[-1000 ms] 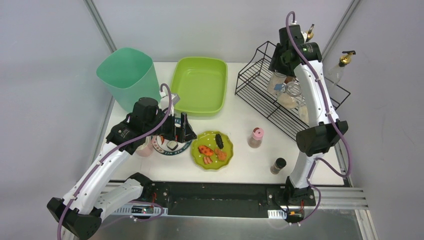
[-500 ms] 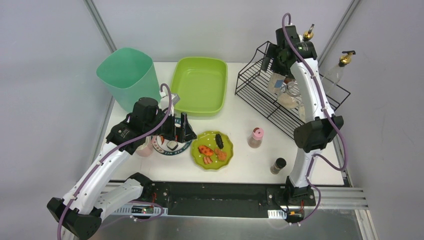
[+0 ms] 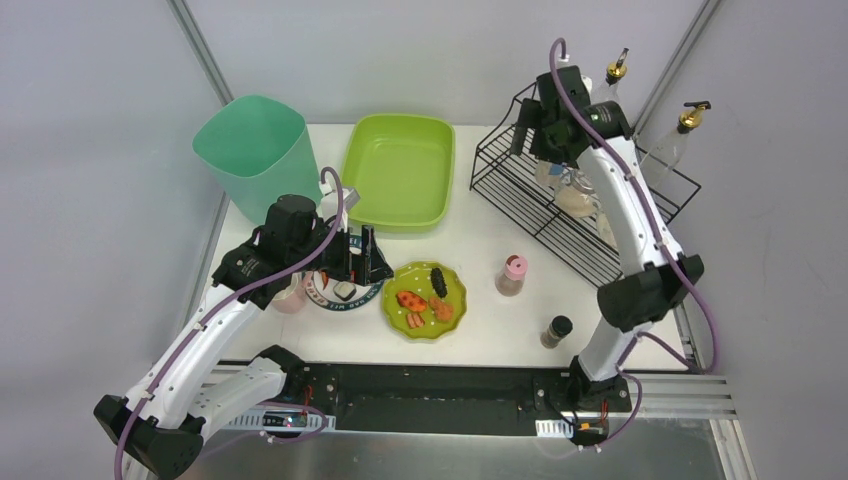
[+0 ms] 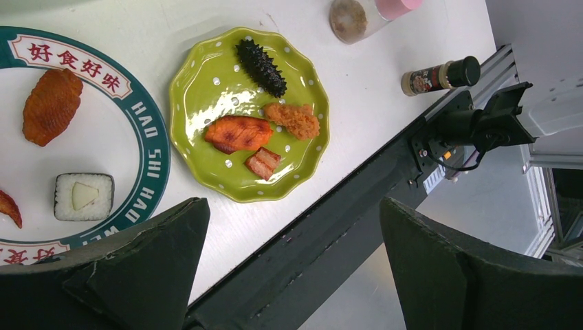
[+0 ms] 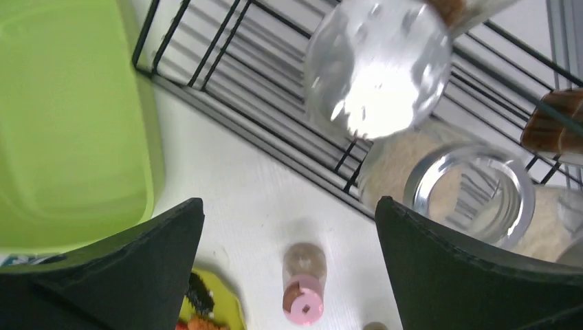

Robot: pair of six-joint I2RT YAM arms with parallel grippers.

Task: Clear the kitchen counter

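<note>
While the kitchen counter (image 3: 490, 325), a white tabletop with a black rail along its near edge, has much left on it, the clearing looks to be only partly done. A few glass jars (image 3: 577, 195) stand in the black wire rack (image 3: 520, 200) at the far right. The right gripper (image 3: 535, 135) hangs above them with its fingers spread wide and nothing between them.

Not yet put away are a pink-capped shaker (image 3: 512, 274) and a black-capped spice bottle (image 3: 556, 331), both standing on the counter right of centre. Beside them is a green dotted plate (image 3: 460, 300) of food pieces. Just to its left is a white plate with a teal rim (image 4: 148, 130) holding a sushi roll (image 4: 84, 196) and other bits. The left gripper (image 3: 357, 262) hovers over this white plate, fingers apart and empty.

At the back, the lime-green tub (image 3: 400, 170) looks empty. I cannot see inside the mint-green bin (image 3: 255, 150) to its left.

The teal rim reads "好食好味", then "HAO SHI"; further letters run under the gripper. The spice bottle's label is too small to read.
</note>
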